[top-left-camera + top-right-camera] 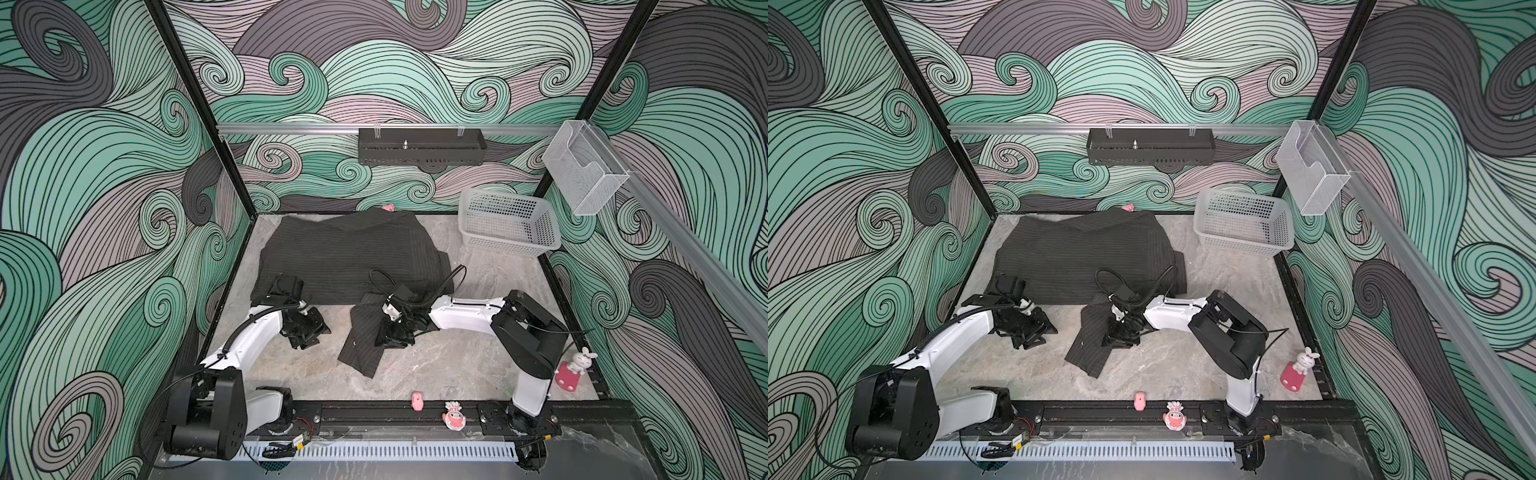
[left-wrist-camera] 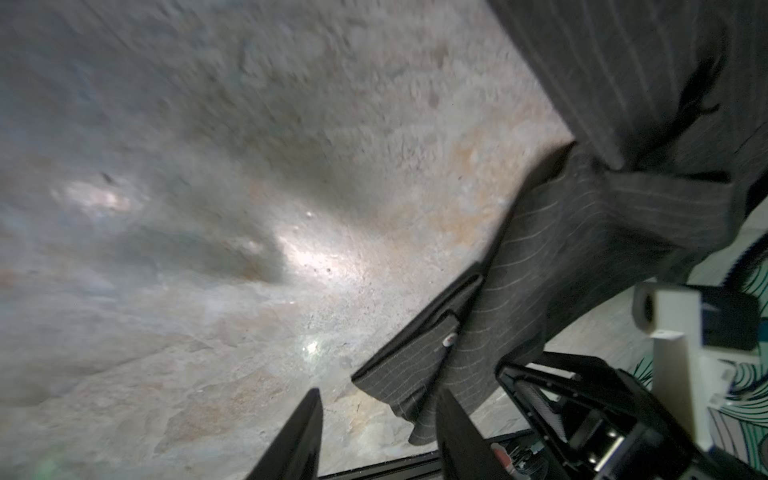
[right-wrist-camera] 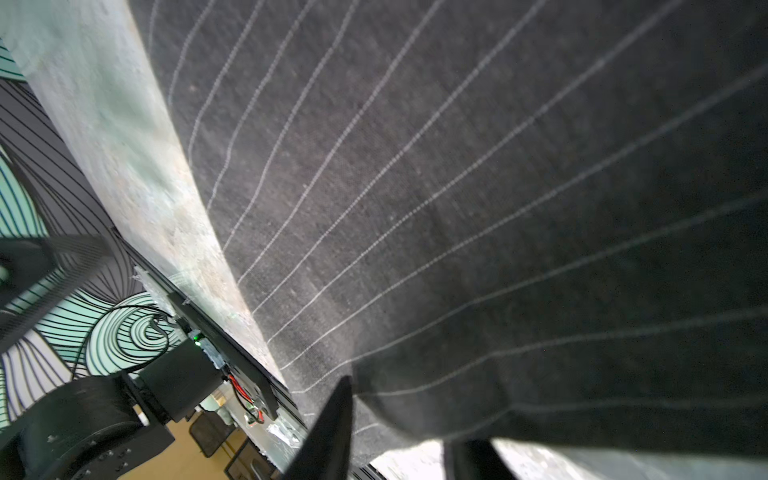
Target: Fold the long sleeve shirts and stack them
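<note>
Watching both top views, I see the long sleeve shirt [image 1: 349, 253], soft charcoal cloth with thin pale pinstripes, spread flat at centre frame on the mottled stone-look table [image 1: 436, 365]. Its sleeve [image 1: 361, 340] trails lower, creased. My left gripper [image 2: 378, 392] stands parted, holding nothing, over bare table. My right gripper [image 3: 409, 415] straddles a rounded sleeve fold; pinched or not, I cannot tell.

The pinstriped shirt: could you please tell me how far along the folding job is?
Done: the shirt lies spread flat at the back, only one sleeve sticking out. In hand: the right gripper sits on that sleeve, cloth between its fingers; the left gripper hangs open and empty nearby. Left: folding the sleeve in, the final folds, then stacking.
</note>
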Available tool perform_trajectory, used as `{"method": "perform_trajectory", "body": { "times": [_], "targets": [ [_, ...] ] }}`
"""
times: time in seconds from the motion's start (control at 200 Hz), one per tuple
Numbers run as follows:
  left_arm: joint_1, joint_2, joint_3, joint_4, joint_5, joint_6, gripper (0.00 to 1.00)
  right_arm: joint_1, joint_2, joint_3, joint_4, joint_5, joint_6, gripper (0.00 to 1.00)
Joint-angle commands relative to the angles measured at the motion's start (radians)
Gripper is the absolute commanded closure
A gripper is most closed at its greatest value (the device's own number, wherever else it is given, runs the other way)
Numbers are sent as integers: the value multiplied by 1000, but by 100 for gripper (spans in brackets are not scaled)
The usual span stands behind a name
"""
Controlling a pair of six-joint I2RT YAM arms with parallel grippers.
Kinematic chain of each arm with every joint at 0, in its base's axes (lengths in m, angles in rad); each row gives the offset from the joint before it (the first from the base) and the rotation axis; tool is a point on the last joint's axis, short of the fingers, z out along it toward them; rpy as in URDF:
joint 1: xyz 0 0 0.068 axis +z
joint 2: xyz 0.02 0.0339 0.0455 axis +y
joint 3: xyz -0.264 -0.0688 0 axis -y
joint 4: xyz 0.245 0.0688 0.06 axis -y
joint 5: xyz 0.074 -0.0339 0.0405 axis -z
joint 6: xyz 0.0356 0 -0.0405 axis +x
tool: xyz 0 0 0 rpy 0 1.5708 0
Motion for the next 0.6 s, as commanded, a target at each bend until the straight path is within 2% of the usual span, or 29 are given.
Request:
{"method": "perform_trajectory", "body": {
  "times": [0.0, 0.11, 0.355, 0.595],
  "targets": [
    [-73, 7, -28, 86, 11, -66, 53, -13, 4, -8, 58, -8, 31, 73],
    [-130, 59, -37, 115, -1, -71, 53, -25, -13, -31, 71, 1, 36, 78],
    [-215, 189, -5, 148, -71, -37, 49, -48, -46, -68, 83, 8, 38, 82],
    [-312, 310, -15, 271, -57, -33, 48, -69, -46, -91, 93, -6, 40, 82]
  ]
}}
